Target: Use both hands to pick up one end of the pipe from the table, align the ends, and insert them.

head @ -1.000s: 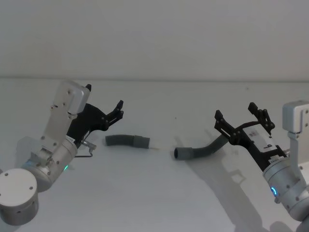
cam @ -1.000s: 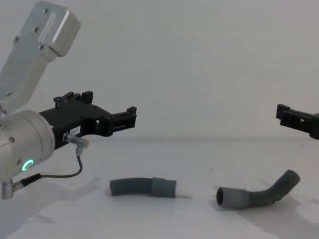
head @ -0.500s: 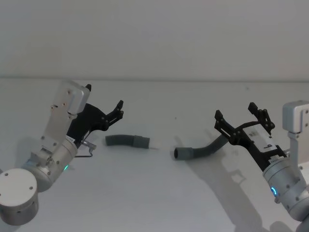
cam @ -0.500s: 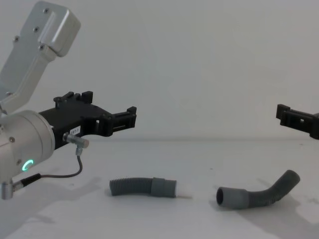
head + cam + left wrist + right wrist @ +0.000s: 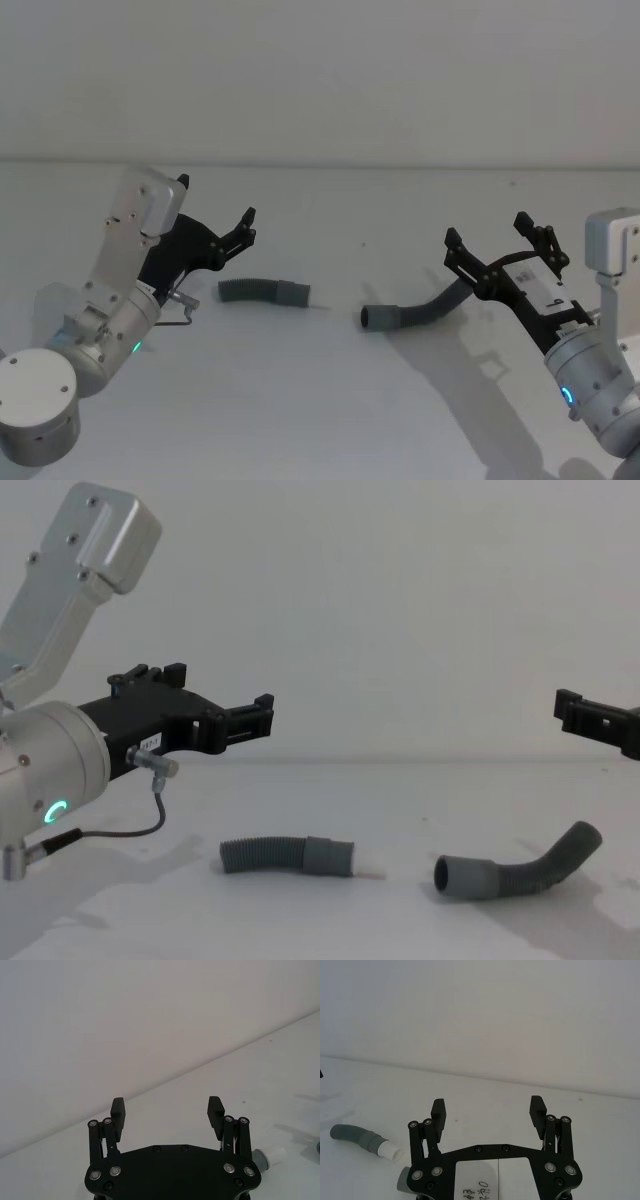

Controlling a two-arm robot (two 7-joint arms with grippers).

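The pipe lies on the table (image 5: 300,400) as two grey ribbed pieces. The nearly straight piece (image 5: 262,292) (image 5: 285,855) (image 5: 357,1136) ends in a cuff with a white tip (image 5: 389,1151) pointing at the bent piece (image 5: 415,310) (image 5: 520,872). The bent piece's hollow cuff (image 5: 372,318) (image 5: 460,878) faces back, a short gap between them. My left gripper (image 5: 216,204) (image 5: 215,695) (image 5: 166,1107) hovers open above and left of the straight piece. My right gripper (image 5: 486,230) (image 5: 487,1106) hovers open just right of the bent piece, with nothing between its fingers.
A thin grey cable (image 5: 150,815) loops under my left wrist. A pale wall (image 5: 320,80) rises behind the far edge of the table. One black finger of the right gripper (image 5: 590,718) reaches in from the chest view's right edge.
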